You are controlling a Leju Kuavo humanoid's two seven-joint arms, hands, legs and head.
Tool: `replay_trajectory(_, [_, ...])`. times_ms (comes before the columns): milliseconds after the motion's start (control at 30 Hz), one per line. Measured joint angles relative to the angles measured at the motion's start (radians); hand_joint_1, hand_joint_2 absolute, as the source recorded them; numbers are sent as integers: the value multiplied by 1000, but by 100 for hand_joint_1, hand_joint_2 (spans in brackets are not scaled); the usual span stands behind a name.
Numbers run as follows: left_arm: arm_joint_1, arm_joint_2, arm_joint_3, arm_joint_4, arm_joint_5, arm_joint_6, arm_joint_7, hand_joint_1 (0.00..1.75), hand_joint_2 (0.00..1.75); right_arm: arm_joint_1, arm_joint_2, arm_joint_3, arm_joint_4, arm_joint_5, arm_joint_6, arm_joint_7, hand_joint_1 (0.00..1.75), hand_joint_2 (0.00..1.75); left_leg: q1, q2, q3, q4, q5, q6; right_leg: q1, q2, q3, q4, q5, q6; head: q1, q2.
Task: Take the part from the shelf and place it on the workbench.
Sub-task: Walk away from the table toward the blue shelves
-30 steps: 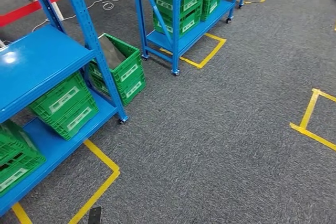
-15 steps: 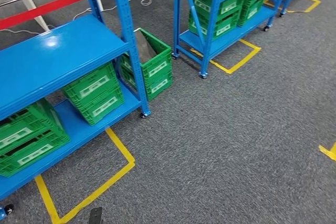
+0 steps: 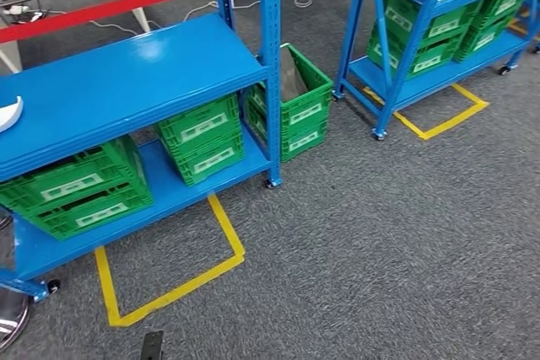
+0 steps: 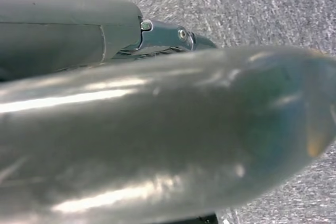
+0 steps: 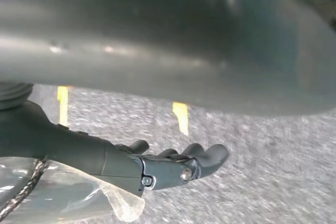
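At the far left of the head view, a small white curved part (image 3: 9, 113) lies on the top deck of the near blue steel shelf (image 3: 127, 73), right at the picture's edge; whether this is the part to be fetched cannot be told. Under that deck, on the lower board, sit two pairs of stacked green slatted plastic crates (image 3: 76, 193), (image 3: 202, 138). On the grey carpet in front, a yellow tape outline (image 3: 172, 288) marks a bay beside the shelf's castor. Behind the shelf a red barrier strip (image 3: 121, 6) runs across the floor. Just right of the shelf's front post, another stack of green crates (image 3: 294, 105) stands on the carpet, the top one open. Farther right, a second blue shelf (image 3: 440, 14) holds more green crates, with its own yellow tape square beneath.

In the left wrist view, the left hand (image 4: 166, 34) hangs over the carpet, mostly hidden behind a blurred grey casing; whether its fingers are apart or together cannot be told. In the right wrist view, the right hand (image 5: 178, 165) hangs above the carpet with dark fingers (image 5: 210, 155) loosely apart, holding nothing.
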Motion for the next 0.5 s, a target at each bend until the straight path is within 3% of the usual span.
replay_trajectory(67, [2, 2, 0, 0, 2, 0, -1, 0, 0, -2, 0, 1, 0, 5, -4, -1, 0, 0, 3, -14, -5, 2, 1, -11, 1, -25, 5, -3, 2, -11, -1, 0])
replay_trajectory(133, [2, 3, 0, 0, 3, 4, 5, 0, 0, -1, 1, 5, 0, 15, -9, -8, 0, 0, -1, 27, -27, 50, -28, -20, -1, -56, 11, -9, 2, -24, -8, 0])
replay_trajectory(200, [-2, 3, 0, 1, 0, 12, 19, 0, 0, 1, 1, 12, 0, 27, -14, -18, 0, 0, -2, 90, -87, 174, -89, -27, 3, -91, 15, -10, -2, -35, -17, 0])
replay_trajectory(267, [-1, 3, 0, 1, 1, 23, 33, 0, 0, 3, 0, 18, 0, 38, -17, -22, 0, 0, 0, 111, -140, 283, -121, -30, 8, -126, 19, -10, -8, -41, -17, 0])
replay_trajectory(300, [1, 3, 0, 1, 3, 29, 37, 0, 0, 3, 0, 21, 0, 45, -19, -21, 0, 0, 0, 114, -143, 289, -111, -29, 10, -140, 22, -10, -10, -41, -17, 0])
replay_trajectory(367, [4, 4, 1, 1, 6, 36, 40, 0, 0, 1, 0, 31, 0, 61, -19, -18, 0, 0, -2, 128, -94, 190, -44, -20, 13, -165, 31, -10, -17, -41, -17, 0])
replay_trajectory(400, [3, 5, 1, 1, 6, 38, 41, 0, 0, 0, 1, 37, 0, 67, -19, -16, 0, 0, -7, 151, -60, 124, -16, -12, 15, -177, 33, -10, -22, -38, -17, 0])
replay_trajectory(433, [1, 5, 1, 1, 6, 38, 41, 0, 0, 0, 1, 42, 0, 71, -20, -15, 0, 0, -13, 172, -32, 66, 1, -5, 19, -188, 35, -9, -27, -34, -17, 0])
replay_trajectory(500, [-3, 6, 2, 1, 6, 39, 42, 0, 0, -2, 1, 49, 0, 74, -21, -14, 0, 0, -23, 196, -12, 20, 0, 6, 24, -212, 38, -8, -35, -26, -16, 0])
